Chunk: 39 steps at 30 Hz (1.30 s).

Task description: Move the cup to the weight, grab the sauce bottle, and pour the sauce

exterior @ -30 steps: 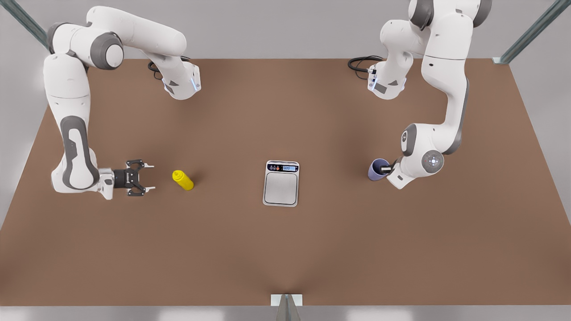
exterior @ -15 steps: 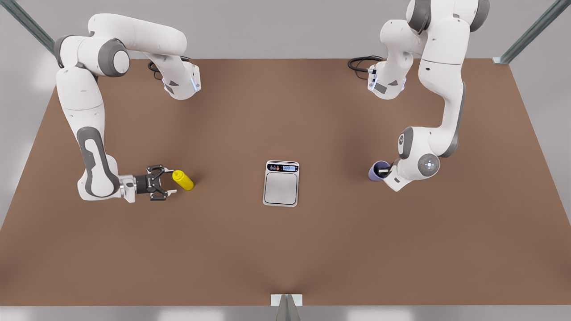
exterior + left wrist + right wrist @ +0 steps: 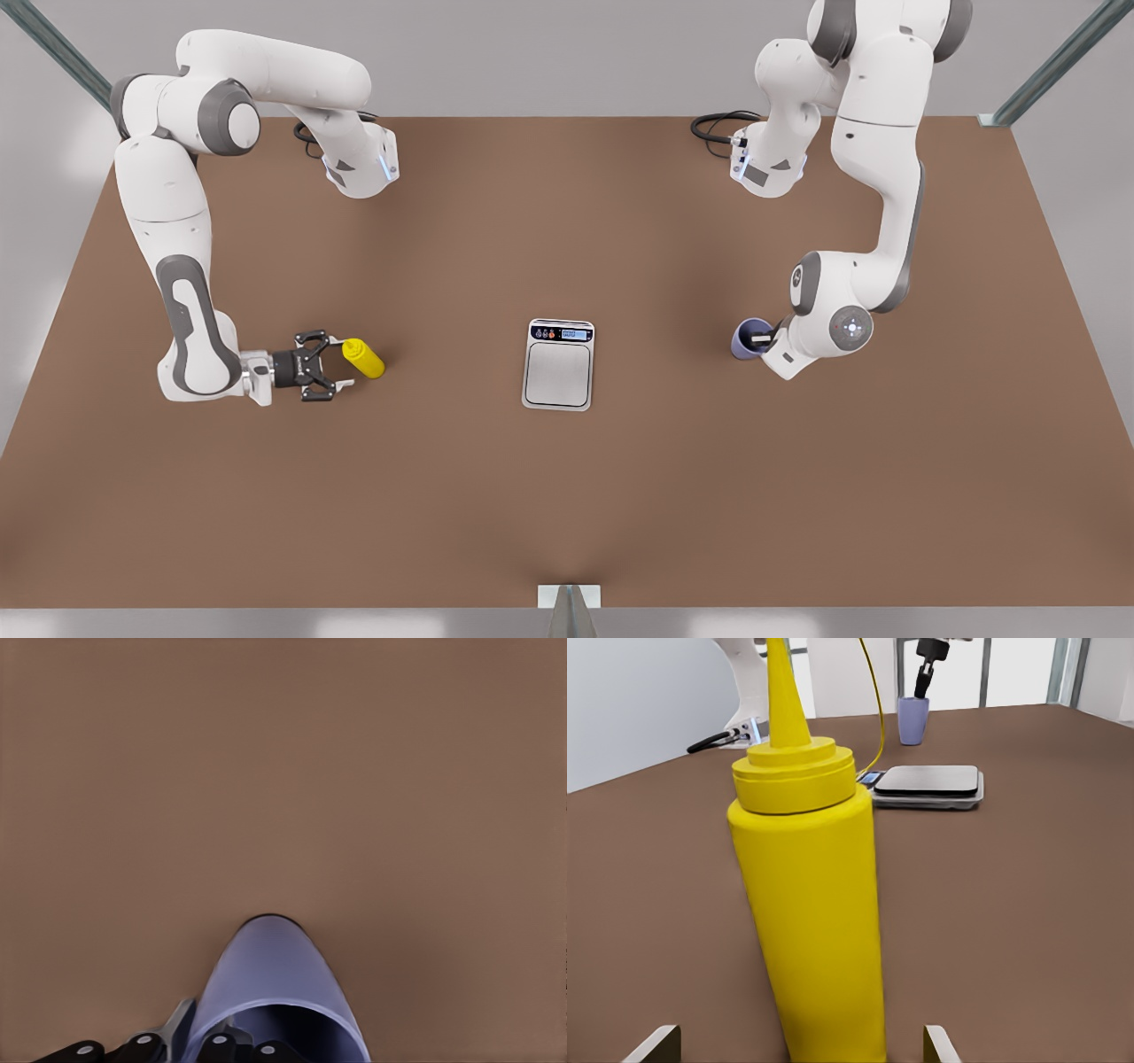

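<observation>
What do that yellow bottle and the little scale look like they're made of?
The sauce bottle looks like soft matte plastic: one even yellow, no glare. The weight seems to be brushed metal or silvery plastic, with a pale grey plate and a dark display strip; it's hard to say which.

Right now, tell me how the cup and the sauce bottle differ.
The cup is lavender-blue; the bottle is bright yellow. The cup is open-topped with a dark inside; the bottle ends in a narrow nozzle cap. The left gripper is at the cup's rim, while the right gripper is open, one finger either side of the bottle. Both stand upright on the table, off the scale.
</observation>
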Motion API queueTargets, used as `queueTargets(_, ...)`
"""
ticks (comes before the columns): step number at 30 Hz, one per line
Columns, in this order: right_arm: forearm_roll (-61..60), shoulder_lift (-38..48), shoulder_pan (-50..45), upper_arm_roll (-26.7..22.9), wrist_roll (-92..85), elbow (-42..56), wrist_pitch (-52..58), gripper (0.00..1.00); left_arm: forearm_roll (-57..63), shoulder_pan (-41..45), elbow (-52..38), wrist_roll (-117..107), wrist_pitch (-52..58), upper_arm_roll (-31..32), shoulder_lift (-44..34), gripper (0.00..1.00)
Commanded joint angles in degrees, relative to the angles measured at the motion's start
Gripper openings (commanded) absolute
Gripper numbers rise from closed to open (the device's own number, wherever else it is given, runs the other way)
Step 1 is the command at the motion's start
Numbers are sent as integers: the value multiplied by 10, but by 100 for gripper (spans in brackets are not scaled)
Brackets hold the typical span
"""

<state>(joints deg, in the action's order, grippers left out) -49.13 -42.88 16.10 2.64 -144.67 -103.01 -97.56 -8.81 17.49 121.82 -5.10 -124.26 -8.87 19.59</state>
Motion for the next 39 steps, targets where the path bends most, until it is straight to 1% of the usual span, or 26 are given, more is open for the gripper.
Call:
queueTargets(1, 0, 0, 0, 0, 0, 0, 0, 100, 0, 0, 0, 0, -1, 0, 1, 25)
queueTargets(15, -14, -5, -17, 0, -3, 2, 1, 100, -8, 0, -18, -3, 2, 1, 4, 25)
queueTargets(18, -16, -6, -18, 1, -3, 4, 3, 100, -27, 9, -24, -8, 2, 3, 4, 25)
queueTargets(23, -25, -10, -25, 1, -3, 4, 2, 100, -70, 18, -50, -36, 10, 21, 12, 25)
queueTargets(28, -33, -13, -41, 0, -3, 6, 4, 100, -122, 96, -120, -147, 10, 21, 56, 25)
queueTargets(31, -35, -13, -42, 1, -4, 4, 6, 100, -133, 99, -138, -166, 10, 22, 63, 25)
queueTargets(33, -35, -13, -42, 2, -5, 3, 7, 100, -142, 99, -154, -186, 10, 38, 66, 25)
queueTargets(37, -36, -13, -46, 7, -29, 4, 6, 100, -142, 124, -183, -239, 10, 42, 80, 25)
queueTargets(38, -37, -13, -46, 7, -30, 4, 6, 72, -142, 130, -187, -247, 9, 44, 81, 25)
queueTargets(39, -37, -13, -46, 7, -29, 4, 6, 59, -142, 135, -198, -257, 6, 46, 88, 25)
